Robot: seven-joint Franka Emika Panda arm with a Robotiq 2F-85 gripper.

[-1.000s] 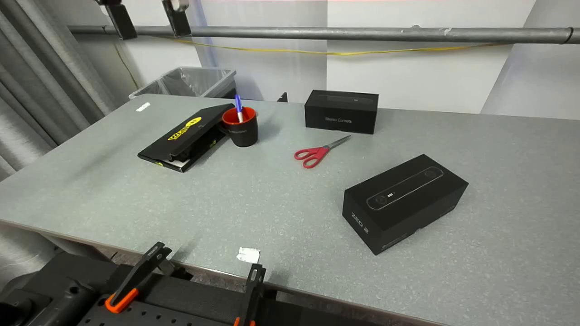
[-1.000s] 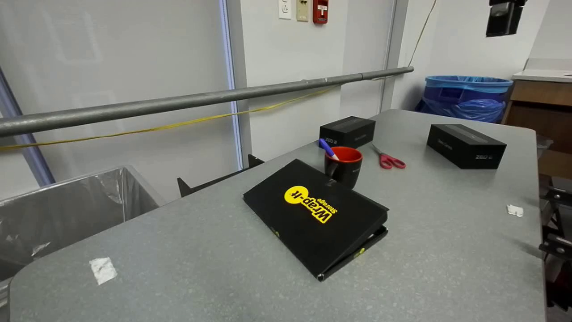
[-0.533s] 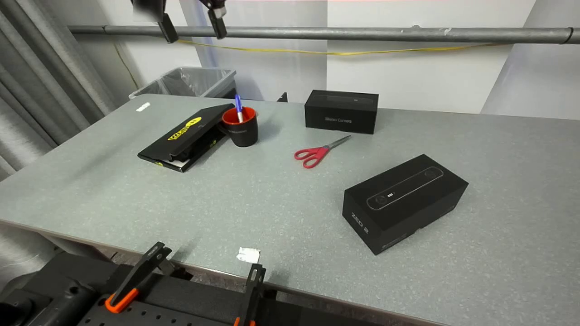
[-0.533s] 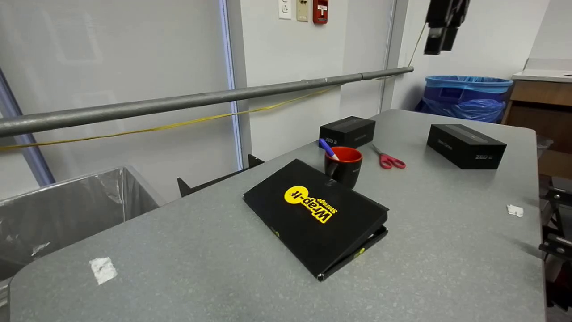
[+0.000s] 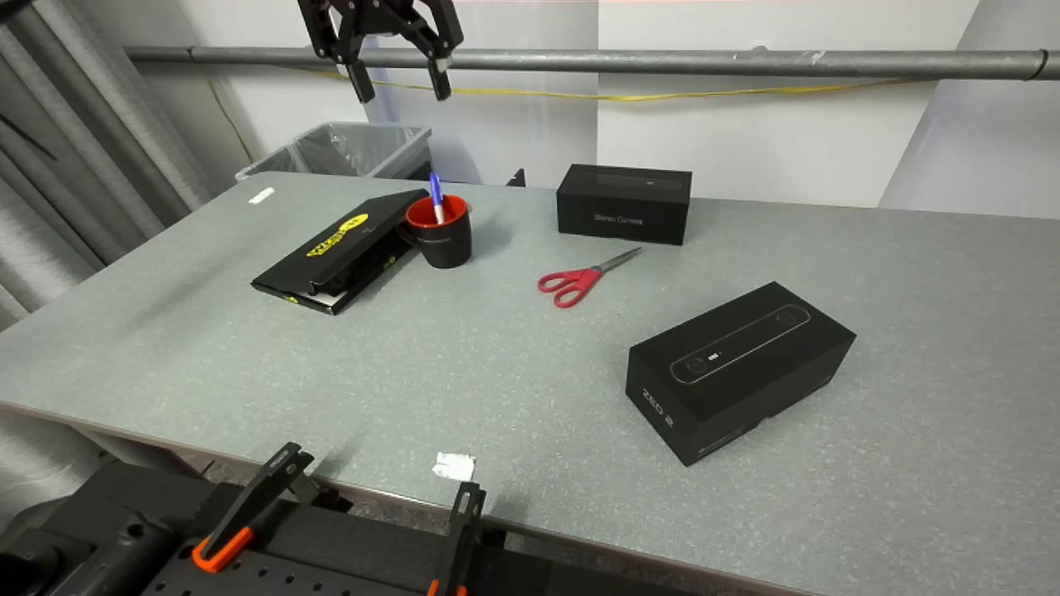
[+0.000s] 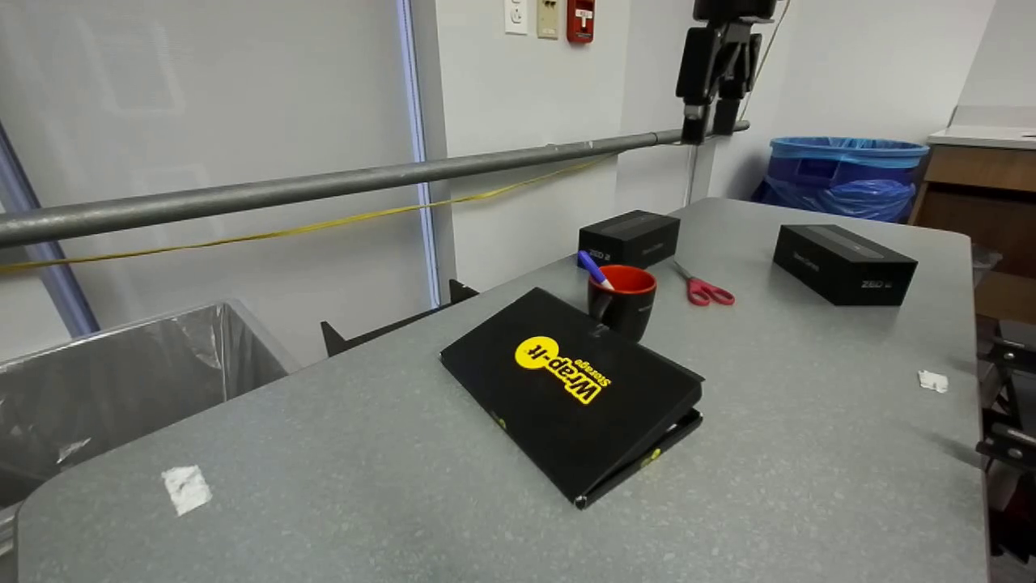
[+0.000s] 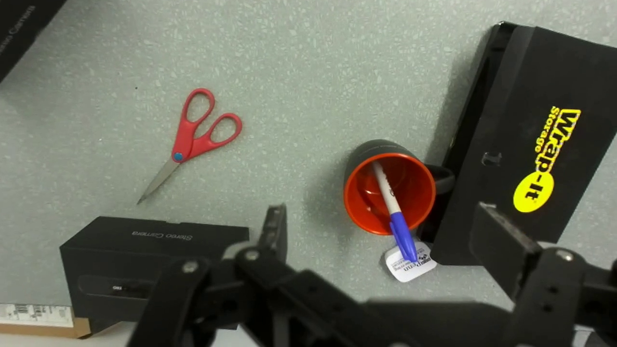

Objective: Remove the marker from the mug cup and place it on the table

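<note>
Hanging spread wide over the tabletop [image 5: 397, 364], the gripper [image 5: 405, 97] holds nothing; I'd have it take the marker [image 7: 394, 210], leaning in the mug [image 5: 447, 247], by its blue end and draw it out along the slant, lest the mug tip; I count one marker, one mug, one pair of scissors [image 7: 182, 147], two camera boxes [image 5: 739, 377] [image 5: 623, 209], one Wrap-It box [image 6: 568, 393]

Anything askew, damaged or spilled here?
The Wrap-It box looks off: in both exterior views it gapes along one side instead of closing flush. Two ragged white scraps also lie on the table. No spill visible.
</note>
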